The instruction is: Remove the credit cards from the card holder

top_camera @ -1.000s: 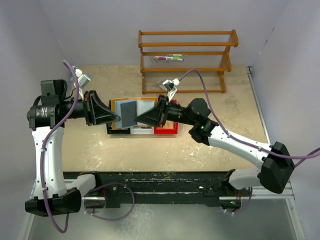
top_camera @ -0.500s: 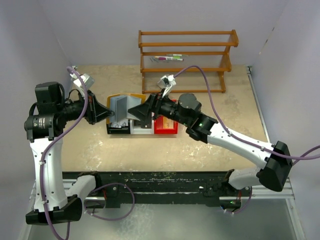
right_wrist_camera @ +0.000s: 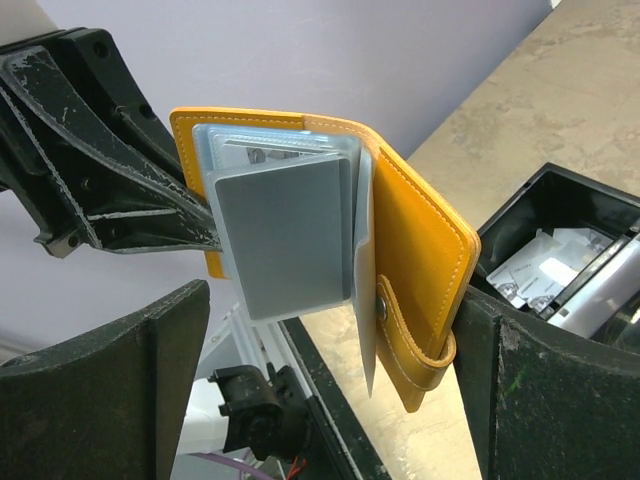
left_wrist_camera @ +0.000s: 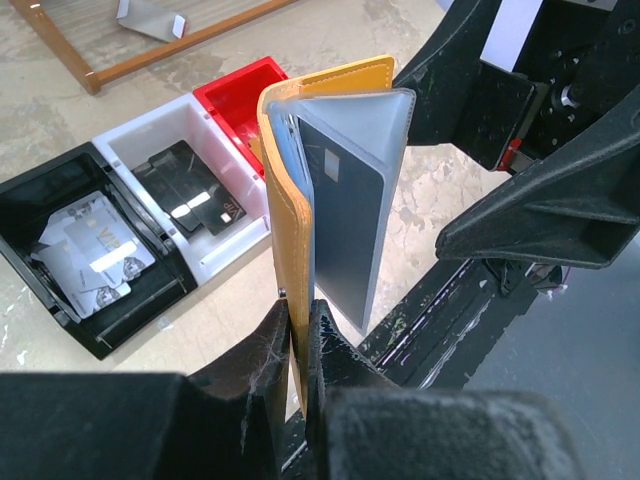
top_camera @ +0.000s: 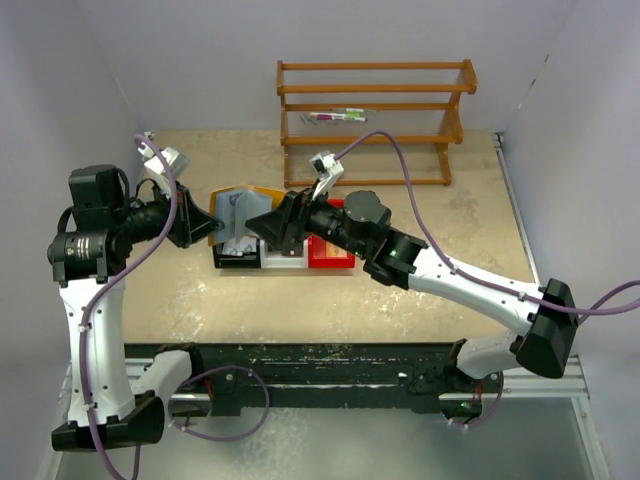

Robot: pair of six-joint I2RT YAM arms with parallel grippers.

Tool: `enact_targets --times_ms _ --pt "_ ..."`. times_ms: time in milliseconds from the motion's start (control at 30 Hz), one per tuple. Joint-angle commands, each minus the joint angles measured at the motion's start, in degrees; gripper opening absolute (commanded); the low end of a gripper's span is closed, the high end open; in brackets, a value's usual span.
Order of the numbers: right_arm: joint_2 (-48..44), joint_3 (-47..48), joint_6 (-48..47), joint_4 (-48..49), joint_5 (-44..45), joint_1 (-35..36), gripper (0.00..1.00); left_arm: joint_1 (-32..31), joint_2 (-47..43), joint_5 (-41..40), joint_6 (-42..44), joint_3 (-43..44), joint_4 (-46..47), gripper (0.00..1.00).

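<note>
The left fingers [left_wrist_camera: 262, 352] are clenched on the card holder [left_wrist_camera: 283, 200], pinching the lower edge of its orange cover and holding it upright and open above the tabletop [left_wrist_camera: 215, 305]. The right fingers [right_wrist_camera: 120, 385] stand spread wide on either side of it, apparently touching nothing. A grey card [right_wrist_camera: 285, 245] sits in its clear sleeve. Below, pale cards [left_wrist_camera: 90, 250] lie in the black bin [left_wrist_camera: 120, 335] and a dark card [left_wrist_camera: 185, 190] lies in the white bin [left_wrist_camera: 235, 255], beside the red bin [left_wrist_camera: 240, 85].

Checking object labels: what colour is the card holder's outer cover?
Tan-orange with pale stitching; the card holder shows best in the right wrist view.
</note>
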Motion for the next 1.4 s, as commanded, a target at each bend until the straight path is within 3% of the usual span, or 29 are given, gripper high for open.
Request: enact_targets --times_ms 0,300,533,667,733,833,1033,1200,1367 --pt "-0.75 0.06 -1.12 3.34 0.06 0.13 0.99 -0.28 -1.09 -0.35 1.2 0.77 2.64 0.0" --pt "-1.64 -1.04 0.45 0.24 -0.22 0.17 0.91 -0.28 -0.16 3.51 1.29 1.64 1.44 0.0" --pt "-6.47 -3.59 -1.63 -4.03 1.23 -1.79 0.73 -0.24 1.24 13.25 0.78 3.27 -0.55 0.0" --pt "-11.51 -6.48 -0.79 -3.32 -11.43 -9.76 0.61 -0.21 2.9 21.32 -1.29 3.78 -0.99 0.0" --pt "-12.2 -6.42 -1.57 -3.72 -18.05 -12.42 0.6 -0.19 3.94 25.7 -2.54 3.71 -1.08 0.0" --pt "-11.66 -2.16 -4.62 -11.29 -20.69 -13.77 0.62 -0.2 5.44 29.47 -5.15 3.6 -0.5 0.0" --pt "-12.56 5.28 -6.25 -19.71 -15.52 -14.29 0.6 -0.19 5.84 25.72 -8.28 3.03 1.43 0.0" --pt "-16.03 6.17 -1.42 -15.57 -16.19 -14.29 0.53 -0.24 5.91 18.57 -9.08 2.63 1.98 0.0" --pt "-13.98 7.02 3.03 -8.03 -22.67 -14.21 0.49 -0.12 6.24 16.67 -9.09 2.37 2.09 0.0"
